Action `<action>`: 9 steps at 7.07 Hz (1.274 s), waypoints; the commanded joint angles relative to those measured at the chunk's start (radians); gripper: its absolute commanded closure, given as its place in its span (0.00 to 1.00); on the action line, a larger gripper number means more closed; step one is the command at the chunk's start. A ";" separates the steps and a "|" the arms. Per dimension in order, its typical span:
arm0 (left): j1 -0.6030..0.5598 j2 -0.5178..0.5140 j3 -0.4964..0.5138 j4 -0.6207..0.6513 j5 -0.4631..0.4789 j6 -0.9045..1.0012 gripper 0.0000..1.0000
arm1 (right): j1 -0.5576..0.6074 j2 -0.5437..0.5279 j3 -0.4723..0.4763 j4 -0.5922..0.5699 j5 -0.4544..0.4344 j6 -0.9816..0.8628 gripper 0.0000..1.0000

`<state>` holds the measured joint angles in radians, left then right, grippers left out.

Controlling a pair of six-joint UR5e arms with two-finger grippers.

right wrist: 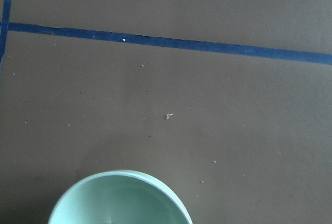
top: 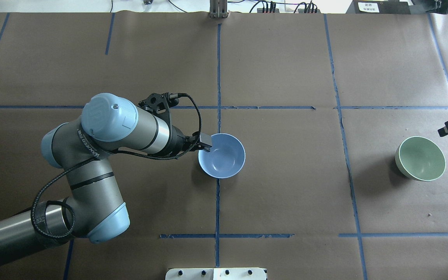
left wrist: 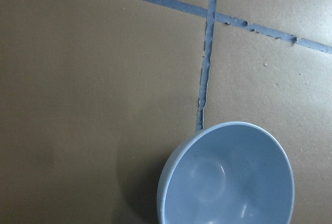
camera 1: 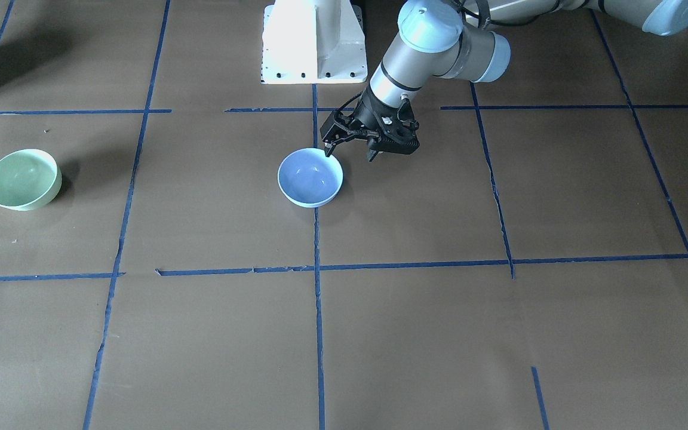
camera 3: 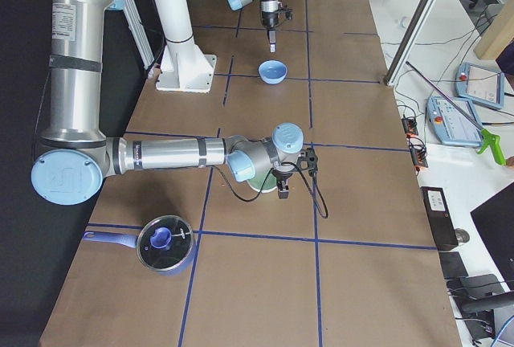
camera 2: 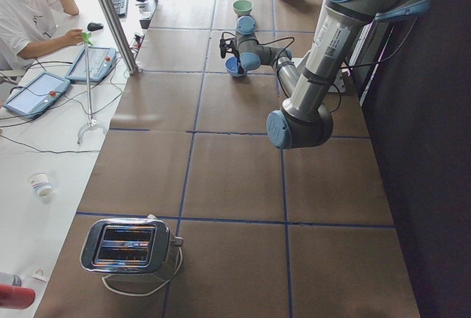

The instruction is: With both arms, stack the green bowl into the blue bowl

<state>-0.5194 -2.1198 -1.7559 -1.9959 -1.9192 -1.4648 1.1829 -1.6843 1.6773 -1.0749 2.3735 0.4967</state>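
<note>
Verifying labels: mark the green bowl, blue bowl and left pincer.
green bowl (top: 420, 158), overhead exterior view, inner floor.
blue bowl (top: 221, 155), overhead exterior view, inner floor.
left pincer (camera 1: 350, 152), exterior front-facing view, midway between its fingertips.

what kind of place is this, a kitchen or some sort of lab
Most likely a robotics lab or test cell. The table is covered in brown paper marked with a blue tape grid, the left arm reaches over it, and an operator sits alongside with control tablets.
</note>
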 commanded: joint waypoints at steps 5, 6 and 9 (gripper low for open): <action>-0.016 0.008 -0.019 0.000 0.000 0.000 0.00 | -0.127 -0.071 -0.111 0.273 -0.083 0.151 0.98; -0.017 0.009 -0.025 0.000 0.000 -0.002 0.00 | -0.132 -0.055 -0.108 0.273 -0.074 0.152 1.00; -0.027 0.081 -0.149 0.002 -0.004 -0.002 0.00 | -0.286 0.104 0.069 0.250 -0.083 0.437 1.00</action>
<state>-0.5439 -2.0816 -1.8416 -1.9953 -1.9213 -1.4661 0.9803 -1.6499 1.6642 -0.8186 2.3092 0.7648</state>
